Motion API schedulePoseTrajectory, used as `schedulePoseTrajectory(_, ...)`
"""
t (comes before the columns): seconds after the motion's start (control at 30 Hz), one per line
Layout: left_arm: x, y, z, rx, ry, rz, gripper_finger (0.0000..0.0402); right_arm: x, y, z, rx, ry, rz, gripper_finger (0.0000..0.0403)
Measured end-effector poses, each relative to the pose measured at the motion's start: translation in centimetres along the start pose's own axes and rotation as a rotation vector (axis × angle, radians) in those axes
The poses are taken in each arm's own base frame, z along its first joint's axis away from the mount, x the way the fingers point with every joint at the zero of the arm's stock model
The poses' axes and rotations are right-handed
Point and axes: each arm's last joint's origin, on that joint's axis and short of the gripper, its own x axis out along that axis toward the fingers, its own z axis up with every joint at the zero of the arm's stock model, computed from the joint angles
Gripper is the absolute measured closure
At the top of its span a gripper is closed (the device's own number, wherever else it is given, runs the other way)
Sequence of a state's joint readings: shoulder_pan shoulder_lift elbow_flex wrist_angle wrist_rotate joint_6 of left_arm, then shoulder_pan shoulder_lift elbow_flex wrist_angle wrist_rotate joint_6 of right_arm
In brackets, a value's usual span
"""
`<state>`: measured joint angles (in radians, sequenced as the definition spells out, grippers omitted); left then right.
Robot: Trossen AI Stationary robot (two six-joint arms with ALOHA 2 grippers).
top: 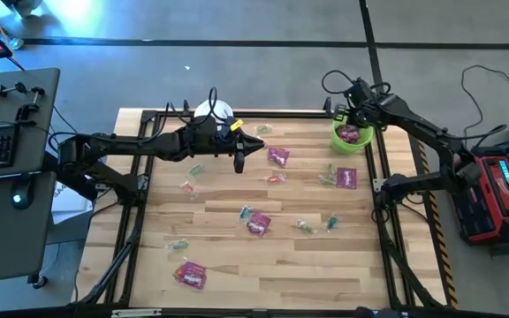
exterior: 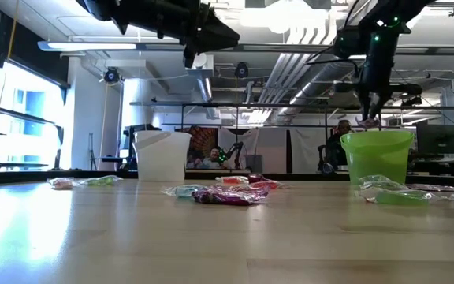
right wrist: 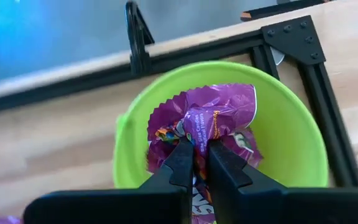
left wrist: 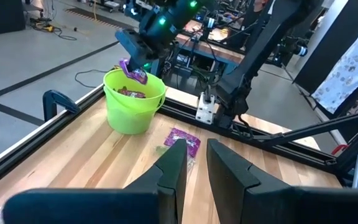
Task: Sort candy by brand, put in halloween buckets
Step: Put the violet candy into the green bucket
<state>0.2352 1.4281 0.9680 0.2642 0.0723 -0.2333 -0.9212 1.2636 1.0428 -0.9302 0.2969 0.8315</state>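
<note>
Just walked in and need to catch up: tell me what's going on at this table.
The right gripper holds a purple candy packet in shut jaws above the lime green bucket, which already has purple packets in it. The left gripper hovers mid-table, jaws slightly apart and empty, near a purple packet. More purple and small clear-wrapped candies lie scattered on the wooden table. The white bucket stands at the far edge.
</note>
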Motion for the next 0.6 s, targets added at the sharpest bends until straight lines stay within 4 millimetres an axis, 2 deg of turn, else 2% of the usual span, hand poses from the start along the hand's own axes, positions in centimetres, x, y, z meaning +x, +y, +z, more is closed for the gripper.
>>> schedulePoseTrajectory(0.6,0.0,0.0,-0.1,0.010,0.007,0.002,0.0349,-0.7,1.1,-1.4,0.556,-0.069,-0.017,0.0386)
